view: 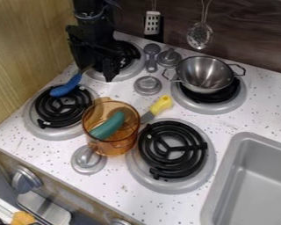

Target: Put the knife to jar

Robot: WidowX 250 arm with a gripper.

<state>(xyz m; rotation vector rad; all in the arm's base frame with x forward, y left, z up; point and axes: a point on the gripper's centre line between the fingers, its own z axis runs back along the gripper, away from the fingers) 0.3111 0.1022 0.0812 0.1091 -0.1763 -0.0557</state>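
Note:
At the upper left, my gripper (96,70) hangs over the back-left burner, open, its two fingers apart. The knife has a yellow handle (161,105) and a grey blade (147,117) that points down-left to the right side of the jar; I cannot tell where its tip ends. The clear orange jar (124,143) stands upright between the two front burners, left of the knife. A green item (109,125) leans inside it. The gripper is up and left of both jar and knife.
A blue-handled utensil (67,86) lies across the front-left burner, its thin end near the gripper. A metal colander (205,74) sits on the back-right burner. Metal lids (147,85) and a grey utensil (152,57) lie between burners. The sink (243,176) is at lower right.

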